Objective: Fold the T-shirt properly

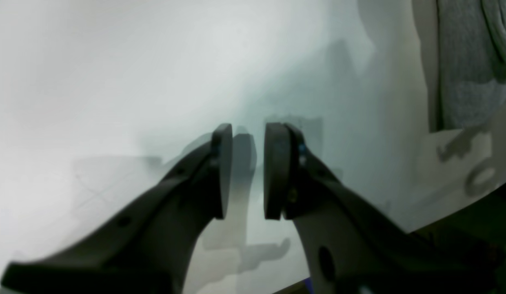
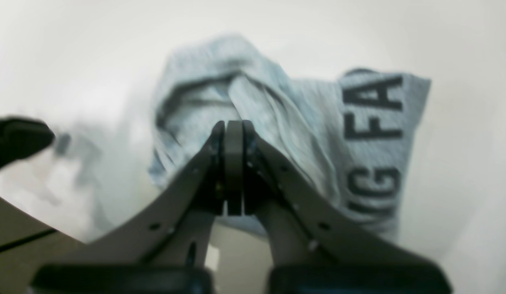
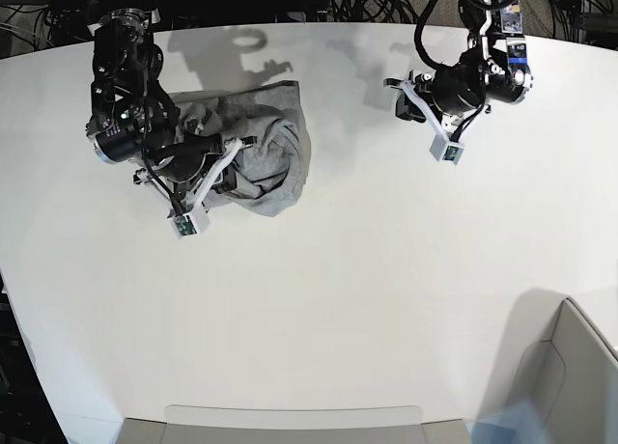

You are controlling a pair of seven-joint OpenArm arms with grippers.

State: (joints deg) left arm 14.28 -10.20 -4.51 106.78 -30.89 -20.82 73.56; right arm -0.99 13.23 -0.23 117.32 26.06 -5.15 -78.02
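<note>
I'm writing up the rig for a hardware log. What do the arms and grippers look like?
Both arms are black, jointed, with black cables looping off their upper ends. Each carries a small white block near the wrist. The left gripper and right gripper have dark, matte fingers ending in flat rounded pads, with small screw holes along the fingers; blue specks show by the left pads.

White table (image 3: 367,299); black cables (image 3: 367,0) behind far edge.

Right gripper (image 2: 233,163) has its pads pressed flat together, nothing between them. Left gripper (image 1: 248,171) is held w/ a gap between its pads, empty.
</note>
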